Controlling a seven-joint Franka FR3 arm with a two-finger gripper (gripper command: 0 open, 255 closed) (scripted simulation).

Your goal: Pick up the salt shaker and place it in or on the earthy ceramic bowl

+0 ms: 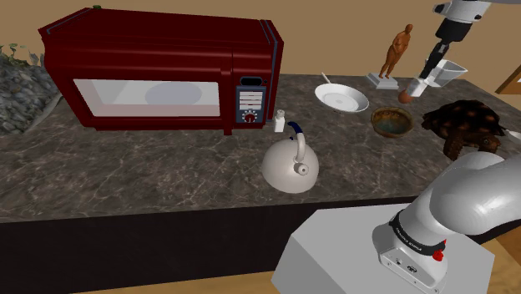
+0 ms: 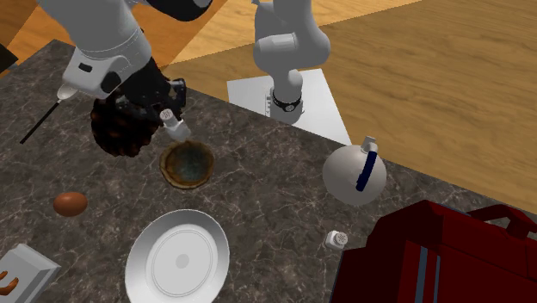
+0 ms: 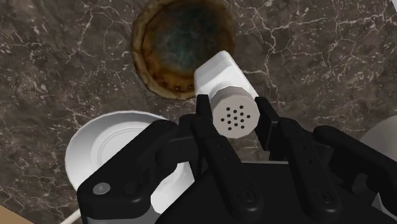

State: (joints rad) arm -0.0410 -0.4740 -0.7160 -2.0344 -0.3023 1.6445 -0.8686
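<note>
Shows the gripper (image 3: pixel 233 109) clamped on the salt shaker (image 3: pixel 219 75), pinching it from both sides just below the perforated cap. Carries it clear of the countertop (image 3: pixel 331 57), tilted, with the cap nearest the gripper's body and the base pointing away and down toward the bowl (image 3: pixel 181 44). Places the base, in the wrist view, over the near rim of the bowl rather than over its centre. Hangs, in the second exterior view, above the rim on the side of the dark tortoise figure (image 2: pixel 116 142). Calls, by judgement, for a short advance along the shaker's long axis before lowering, to bring the base over the hollow. Risks otherwise catching the rim and toppling outward. Reveals a bowl with a brown rim and a blue-green hollow, holding nothing visible. Includes, beside the bowl, a white plate (image 2: pixel 179 258), likewise bare. Includes, farther off, a white kettle (image 2: pixel 353 172), a red microwave (image 2: pixel 447 258) and a second small white shaker (image 2: pixel 336 238) just beside the microwave.
</note>
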